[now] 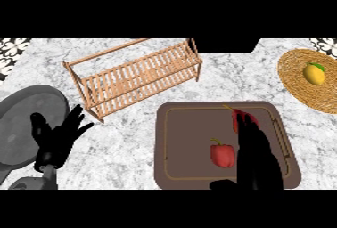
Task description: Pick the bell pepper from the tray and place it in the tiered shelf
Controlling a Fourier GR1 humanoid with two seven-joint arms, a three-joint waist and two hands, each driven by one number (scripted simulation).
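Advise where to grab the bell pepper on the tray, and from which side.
Grip the bell pepper round its broad red body, not the thin stem at its far end. Probably come from above and its right side: the right hand is just beside it there, fingers straight.

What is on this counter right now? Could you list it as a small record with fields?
tray: brown, front of the counter, right of centre
bell pepper: red, lying in the tray, not held
second red item: far side of the tray, partly under the right hand; kind unclear
tiered shelf: wooden, beyond the tray to the left
right hand: open, stretched over the tray beside the bell pepper
left hand: open, resting at the left, fingers up
lemon: on a woven mat, far right
grey pan: left edge
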